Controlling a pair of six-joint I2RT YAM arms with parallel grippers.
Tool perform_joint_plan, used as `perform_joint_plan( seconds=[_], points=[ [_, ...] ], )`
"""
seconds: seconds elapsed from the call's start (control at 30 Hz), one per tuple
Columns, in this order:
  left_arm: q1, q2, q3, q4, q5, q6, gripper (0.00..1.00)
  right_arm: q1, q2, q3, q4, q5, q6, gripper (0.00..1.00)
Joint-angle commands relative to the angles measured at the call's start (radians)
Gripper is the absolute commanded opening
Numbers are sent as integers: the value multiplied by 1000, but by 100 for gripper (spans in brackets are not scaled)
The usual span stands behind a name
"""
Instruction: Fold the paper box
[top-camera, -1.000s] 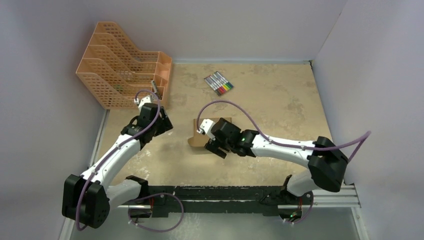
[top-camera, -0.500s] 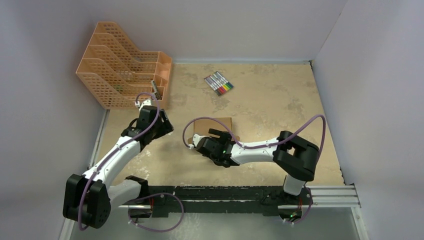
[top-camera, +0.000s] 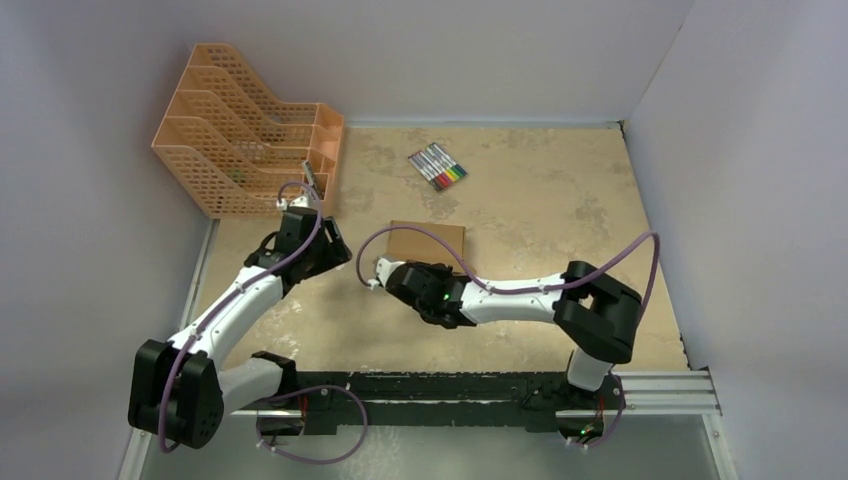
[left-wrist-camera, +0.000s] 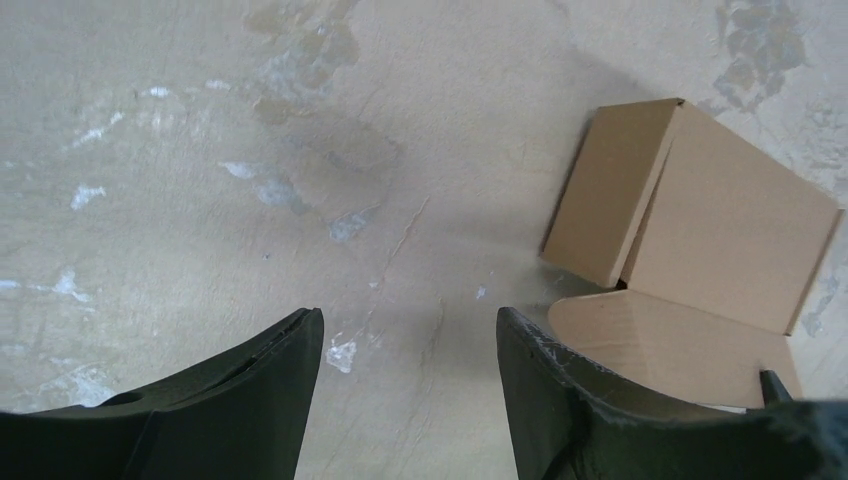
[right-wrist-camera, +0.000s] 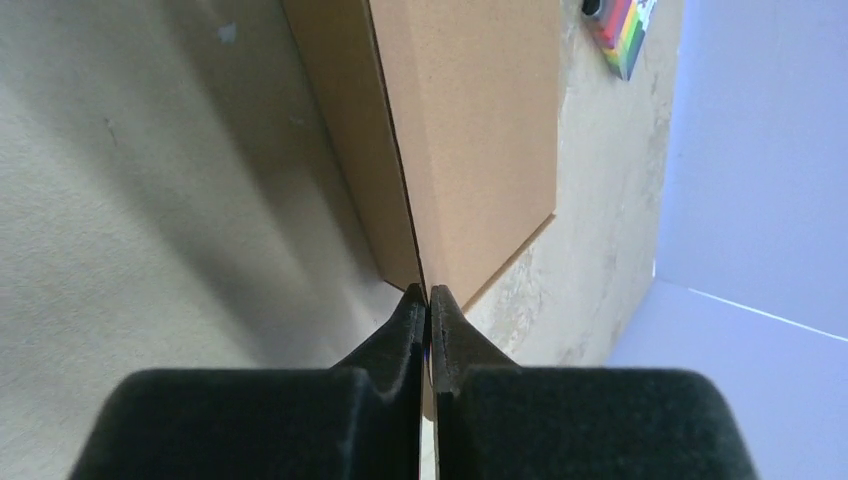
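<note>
- Paper box (top-camera: 430, 238) sits mid-desk, already looking like a closed little carton. Its long axis runs left to right across the desk (top-camera: 560, 200), with one rounded flap hanging out on the near side in the left wrist view.
- The right fingers (right-wrist-camera: 390, 340) are at the box's near edge, pointing away from the bases. They're clenched tight, and there's a thin sliver of cardboard in the seam between them, so I'd say they're pinching that loose flap edge.
- The left fingers (left-wrist-camera: 250, 380) are spread apart with nothing in them, hovering over bare desk. The box lies off to their right, near but not touching.
- The right arm is clearly the closer one. The box body lies straight ahead of its fingers, so my guess is the next move is pushing or tucking that flap forward into the box.
- Compared with half a second back, the box has slid a bit farther from the bases, and more of its top shows now. The right wrist has shifted left with it, and the left arm has barely budged.
- The orange file rack (top-camera: 240, 140) and the markers (top-camera: 438, 166) are well out of the way.
</note>
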Motion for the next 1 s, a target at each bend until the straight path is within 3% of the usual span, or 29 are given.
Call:
perform_joint_plan(
  seconds=[0.0, 0.3, 0.57, 0.73, 0.97],
  points=[
    [7, -11, 118, -26, -6, 51, 63, -10, -68, 91, -125, -124, 48, 0],
    [7, -82, 251, -155, -80, 58, 62, -135, -48, 408, -521, -495, 154, 0],
    [7, -195, 313, -279, -159, 47, 54, -270, 24, 672, -748, -838, 233, 0],
    [7, -200, 287, -260, -7, 41, 47, -338, 70, 760, -815, -988, 279, 0],
    [5, -170, 141, -62, 209, -30, 44, -345, 171, 823, -888, -968, 267, 0]
  ],
)
